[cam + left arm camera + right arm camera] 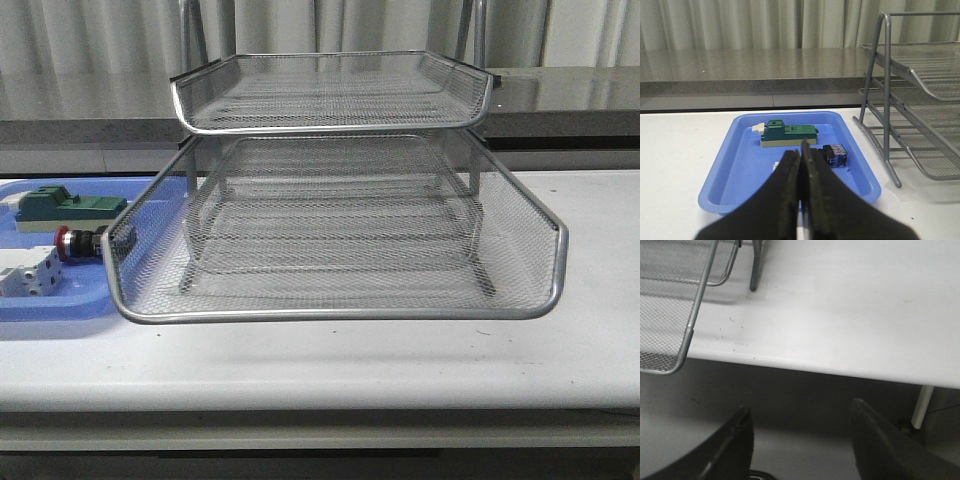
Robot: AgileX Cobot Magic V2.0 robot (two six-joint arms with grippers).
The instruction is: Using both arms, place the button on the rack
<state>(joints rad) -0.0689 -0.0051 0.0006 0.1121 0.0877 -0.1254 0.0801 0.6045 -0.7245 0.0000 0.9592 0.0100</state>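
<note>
The button (pixel 80 241) lies on its side in a blue tray (pixel 60 305) left of the rack, red cap pointing left. The left wrist view shows it from its blue rear block (pixel 834 153). The silver mesh rack (pixel 340 312) fills the middle of the table, with one tray slid out forward. My left gripper (pixel 801 150) is shut and empty, hovering near the blue tray's (pixel 740 190) front rim, the button just ahead and to one side. My right gripper (pixel 802 412) is open and empty, out past the table's front edge (pixel 840 372), near the rack's corner (pixel 687 340). Neither arm shows in the front view.
A green-topped block (pixel 70 207) lies at the back of the blue tray, also in the left wrist view (pixel 789 134). A white-grey block (pixel 28 271) lies at its front. A grey ledge and curtains stand behind the table. A table leg (pixel 921 407) is near the right gripper.
</note>
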